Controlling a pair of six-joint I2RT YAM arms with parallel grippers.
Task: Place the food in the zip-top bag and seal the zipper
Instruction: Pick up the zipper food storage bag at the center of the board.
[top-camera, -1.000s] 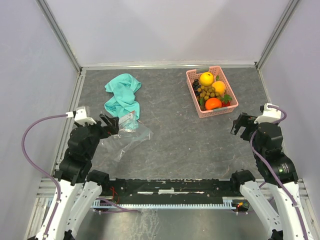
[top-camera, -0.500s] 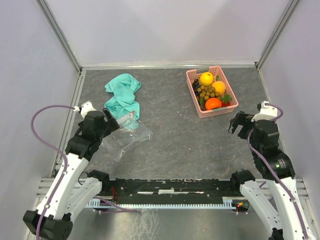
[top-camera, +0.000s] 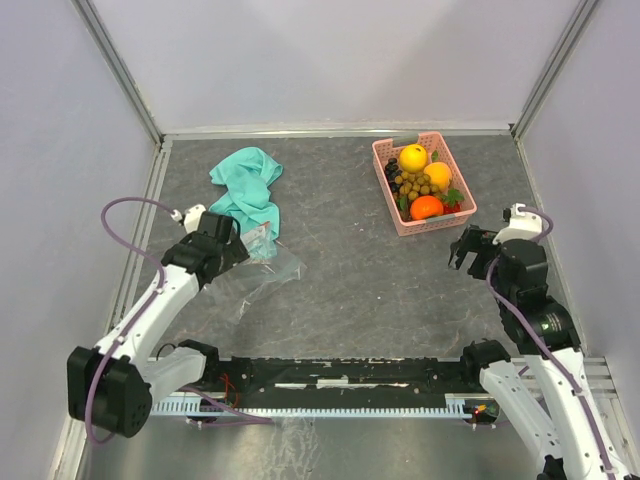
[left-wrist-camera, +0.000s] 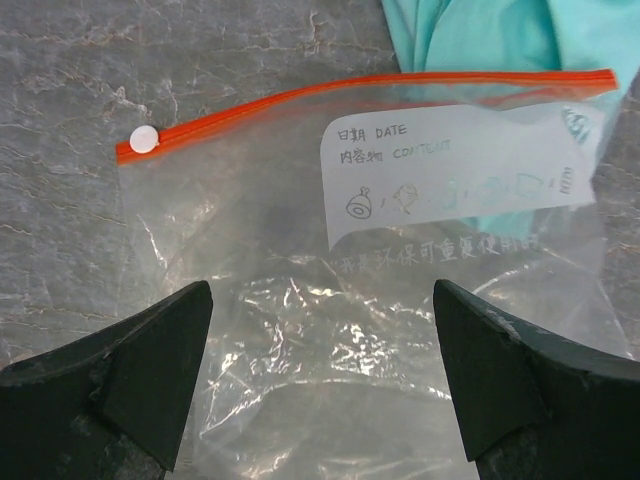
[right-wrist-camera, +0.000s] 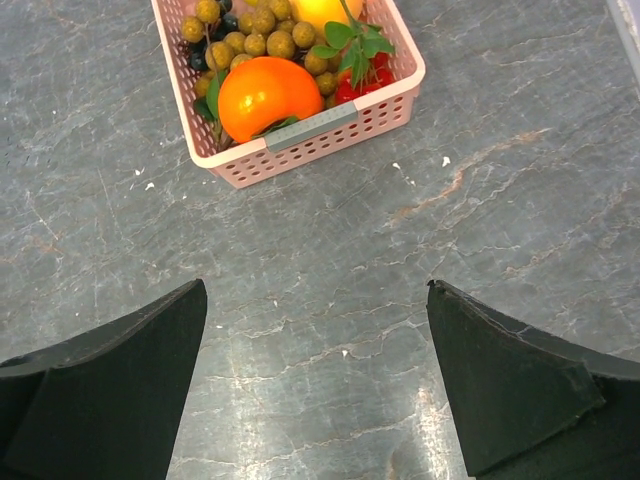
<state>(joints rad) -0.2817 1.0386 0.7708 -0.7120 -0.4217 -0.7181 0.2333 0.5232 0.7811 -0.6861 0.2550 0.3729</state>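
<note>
Clear zip-top bag (left-wrist-camera: 250, 230) lies just below the wide-spread left pincer (left-wrist-camera: 320, 290). Right pincer (right-wrist-camera: 315, 290), also wide, hovers near the food (right-wrist-camera: 262, 92).

The top camera looks down from high behind the near edge over the whole desk (top-camera: 350, 270). It shares the zip-top bag (left-wrist-camera: 260, 250) with the close left wrist view and the pink basket (right-wrist-camera: 330, 135) with the right.
</note>
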